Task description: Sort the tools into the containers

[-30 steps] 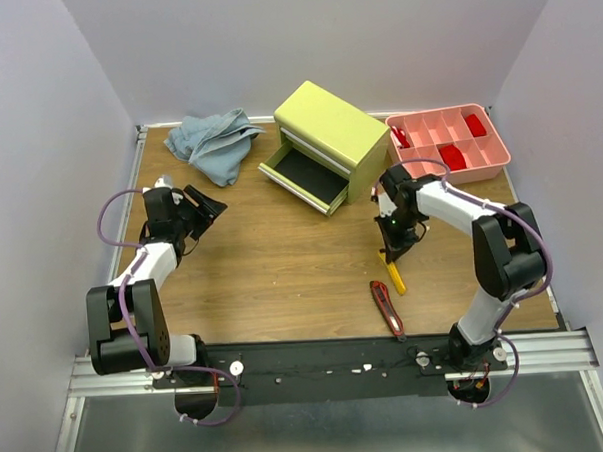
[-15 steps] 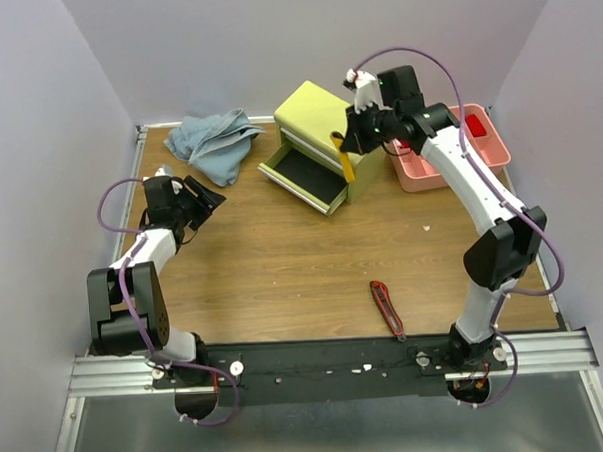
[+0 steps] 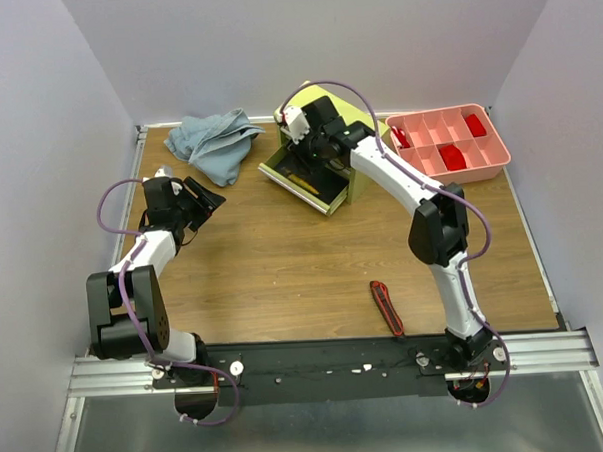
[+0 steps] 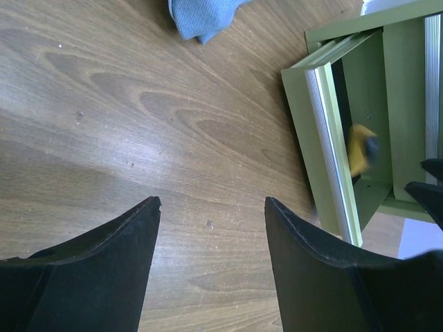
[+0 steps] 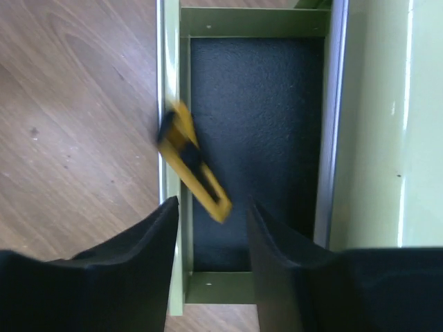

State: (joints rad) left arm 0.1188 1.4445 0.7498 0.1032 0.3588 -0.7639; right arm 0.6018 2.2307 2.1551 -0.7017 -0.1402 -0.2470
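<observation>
I count two tools in view: one yellow utility knife [image 5: 194,173] and one longer red-black utility knife [image 3: 387,308]. There is also one yellow-green chest [image 3: 329,117], one blue-grey cloth [image 3: 213,142] and one pink tray [image 3: 495,161].

My right end effector [image 5: 212,202] hangs directly over the chest's one pulled-out drawer [image 5: 257,124]. Its fingers are spread well apart and grip nothing. My left end effector [image 4: 212,200] is also spread wide and holds nothing. It sits over bare bench [image 4: 138,124] at the left side, well apart from the chest.

The yellow utility knife is at the drawer, just past the right fingertips. It appears blurred and tilted, with its dark end at the drawer's silvery front rail and its other end over the black drawer floor. I cannot tell whether it is resting. I see nothing else inside that drawer.

The red-black utility knife lies on the bench near the front edge, well apart from the chest. The pink tray, to the right of the chest, holds three red pieces in separate compartments. The cloth lies crumpled to the left of the chest.
</observation>
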